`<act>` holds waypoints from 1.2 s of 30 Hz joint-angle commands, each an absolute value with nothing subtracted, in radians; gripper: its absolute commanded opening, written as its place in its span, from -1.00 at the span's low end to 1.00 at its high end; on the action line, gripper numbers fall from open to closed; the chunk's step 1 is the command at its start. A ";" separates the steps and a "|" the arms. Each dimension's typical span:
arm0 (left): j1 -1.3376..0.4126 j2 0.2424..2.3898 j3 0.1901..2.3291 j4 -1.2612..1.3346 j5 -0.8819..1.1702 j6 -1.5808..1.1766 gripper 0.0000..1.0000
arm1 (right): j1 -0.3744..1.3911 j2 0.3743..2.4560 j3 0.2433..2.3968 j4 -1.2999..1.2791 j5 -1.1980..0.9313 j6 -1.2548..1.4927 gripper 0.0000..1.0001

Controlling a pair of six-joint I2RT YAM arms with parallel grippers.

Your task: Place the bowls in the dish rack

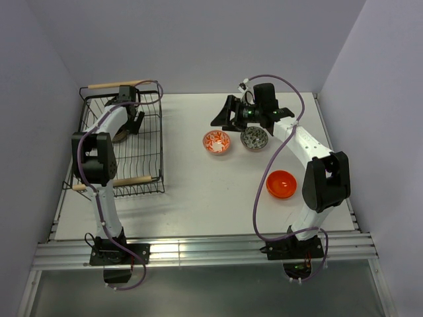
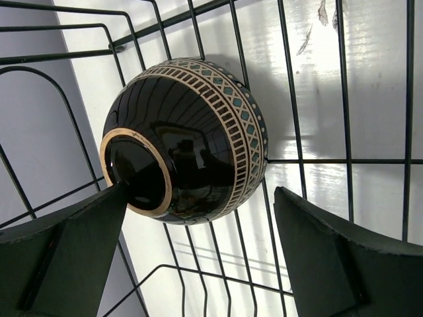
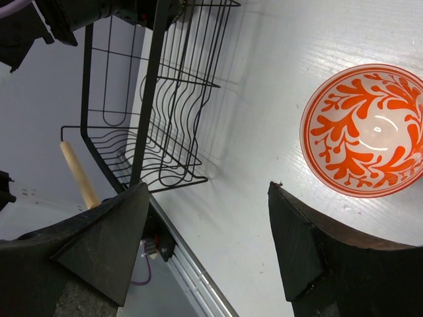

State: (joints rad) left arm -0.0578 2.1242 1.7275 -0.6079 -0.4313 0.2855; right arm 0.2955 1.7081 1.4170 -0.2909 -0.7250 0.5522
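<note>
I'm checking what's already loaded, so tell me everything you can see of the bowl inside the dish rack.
The bowl is glossy dark brown, smooth, with a tan foot ring and a tan-and-teal lattice band near its rim. It lies tipped on the wires of the rack, base toward the left wrist camera, between the fingers of the open left gripper.

No legible text or labels anywhere.

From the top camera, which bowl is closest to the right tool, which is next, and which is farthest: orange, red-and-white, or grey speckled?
1. Red-and-white patterned bowl, just below the right tool.
2. Grey-speckled bowl, beside the wrist, a fairly close second.
3. Plain orange bowl, lowest in the view, on the right.
</note>
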 commanded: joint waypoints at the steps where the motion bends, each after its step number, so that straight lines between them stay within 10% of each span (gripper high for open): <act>1: -0.057 2.092 1.775 -0.647 -0.388 0.246 0.96 | 0.287 1.717 1.431 -0.301 -0.721 0.526 0.60; 16: -0.080 1.901 1.789 -0.756 -0.252 0.184 0.96 | 0.281 1.687 1.433 -0.347 -0.686 0.459 0.58; 28: -0.083 1.580 1.683 -0.749 0.454 0.186 0.96 | 0.083 1.698 1.518 -0.636 -0.674 0.172 0.51; 36: -0.129 1.557 1.637 -0.720 0.552 0.163 0.91 | 0.008 1.775 1.615 -0.796 -0.367 0.029 0.34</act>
State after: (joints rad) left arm -0.1089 1.5642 1.6600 -0.7444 0.4568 0.1879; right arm 0.0055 1.7222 1.5558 -0.7136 -0.5014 0.1131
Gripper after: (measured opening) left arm 0.961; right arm 0.684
